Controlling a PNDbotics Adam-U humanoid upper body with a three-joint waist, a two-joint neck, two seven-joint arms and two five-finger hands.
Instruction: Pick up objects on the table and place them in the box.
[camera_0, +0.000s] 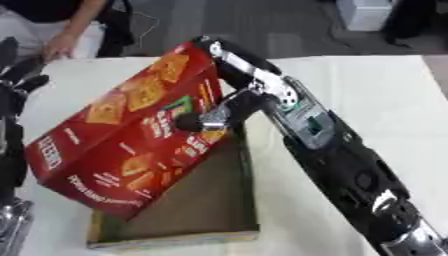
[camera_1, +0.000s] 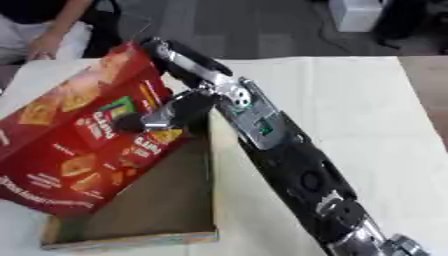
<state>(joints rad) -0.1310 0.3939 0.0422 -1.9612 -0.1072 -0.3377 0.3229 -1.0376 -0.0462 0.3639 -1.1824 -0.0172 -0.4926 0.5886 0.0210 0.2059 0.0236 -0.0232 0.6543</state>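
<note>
Cream-white cloth or paper covers the bench (camera_0: 367, 95), which fills most of both views and ends at a dark grey floor (camera_0: 262, 25) along the top. On the bench lies a shallow brown cardboard box (camera_0: 201, 200), open upward. A large red cracker box (camera_0: 122, 135) is held tilted in the air over it, its upper end raised toward the far side. The right hand (camera_0: 249, 82) reaches in from the lower right on a black and silver arm; its fingers (camera_0: 223, 55) are curled over the cracker box's top edge and its thumb presses the printed face, so it is clamped on it. The left hand (camera_0: 16, 70) shows at the left edge of the left eye view; I cannot tell how its fingers stand. A white cabinet (camera_0: 363, 14) stands on the floor beyond.
</note>
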